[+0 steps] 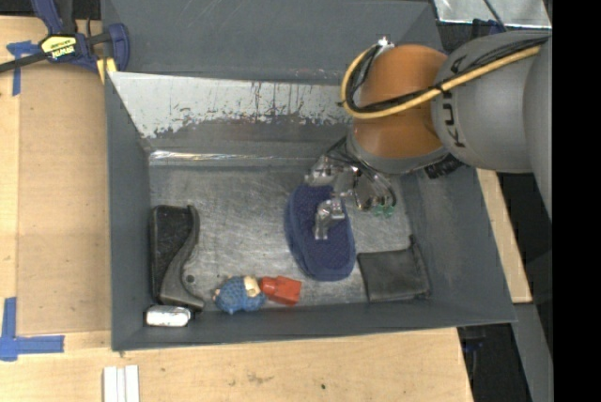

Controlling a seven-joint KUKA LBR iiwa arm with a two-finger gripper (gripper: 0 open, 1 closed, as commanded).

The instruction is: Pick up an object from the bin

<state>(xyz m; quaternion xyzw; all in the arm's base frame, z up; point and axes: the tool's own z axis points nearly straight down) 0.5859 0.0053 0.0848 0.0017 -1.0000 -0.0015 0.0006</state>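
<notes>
1. BIN, SEEN FROM ABOVE: The arm's end effector [329, 214] hangs low over a blue pad [324, 261], an oval lying right of centre on the floor of the bin [244, 203]. From where I stand its metal tip appears to rest against the pad's upper half. I cannot tell whether it is released or clenched.
2. The blue pad looks soft and floppy. A pinch on its top skin alone would, I judge, gather only a fold, and the pad could slide free on the way up.
3. A black square [392, 274] lies just beside the pad's lower right edge, close to touching it. A grasp set too far that way could catch both, or drag the square along.
4. The pad lies flat on the floor. Too hard a push down risks jamming the tip against the metal beneath instead of closing round the cloth.
5. The orange cover [399, 104] on the wrist looms near the bin's back right corner. A lift that swings backward might brush the wall there.
6. Along the front wall, apart from the pad, sit a red piece [282, 289], a toy [238, 294] in blue and yellow, a white piece [169, 316] and a black handle [174, 255]. Only a pad dragged forward seems likely to disturb them, and the red piece would go first.
</notes>
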